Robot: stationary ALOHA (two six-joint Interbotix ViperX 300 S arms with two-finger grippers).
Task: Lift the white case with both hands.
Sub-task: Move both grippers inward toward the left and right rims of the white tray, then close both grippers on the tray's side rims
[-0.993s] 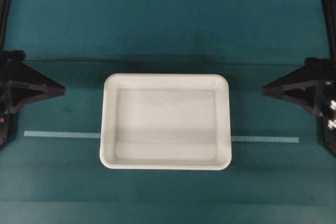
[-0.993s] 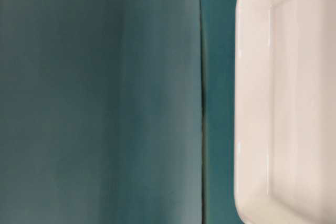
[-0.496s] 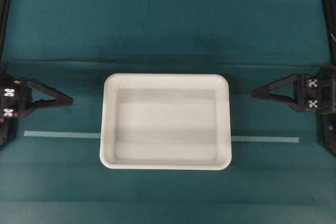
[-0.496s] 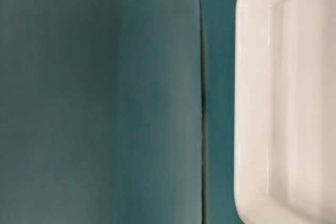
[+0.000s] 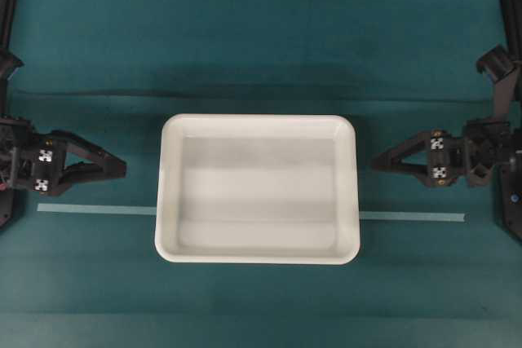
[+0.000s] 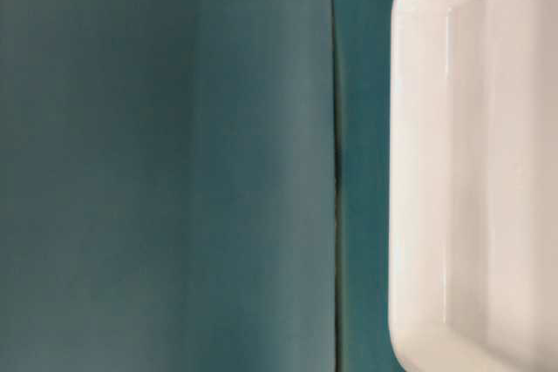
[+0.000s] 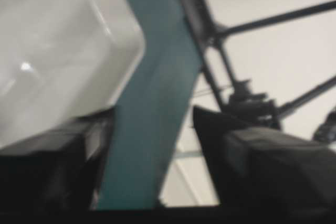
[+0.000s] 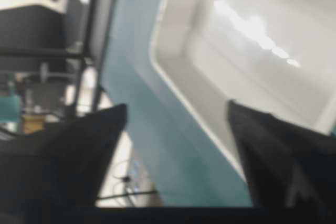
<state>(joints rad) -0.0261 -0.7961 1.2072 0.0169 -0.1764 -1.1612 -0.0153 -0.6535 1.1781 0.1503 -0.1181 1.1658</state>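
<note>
Either side of the case (image 5: 257,189), apart from it, the left gripper (image 5: 119,167) and right gripper (image 5: 377,162) stand spread.

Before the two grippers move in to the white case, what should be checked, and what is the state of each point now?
1. White case lies flat on the teal cloth: ok.
2. Left gripper open, fingers apart in the left wrist view: ok.
3. Right gripper open, fingers apart in the right wrist view: ok.
4. Both grippers touching the case rim: not ok, cloth shows between each tip and the case.
5. Case holds nothing: ok.
6. Pale tape strip runs under the case; whether it sticks to the case: cannot tell.
</note>
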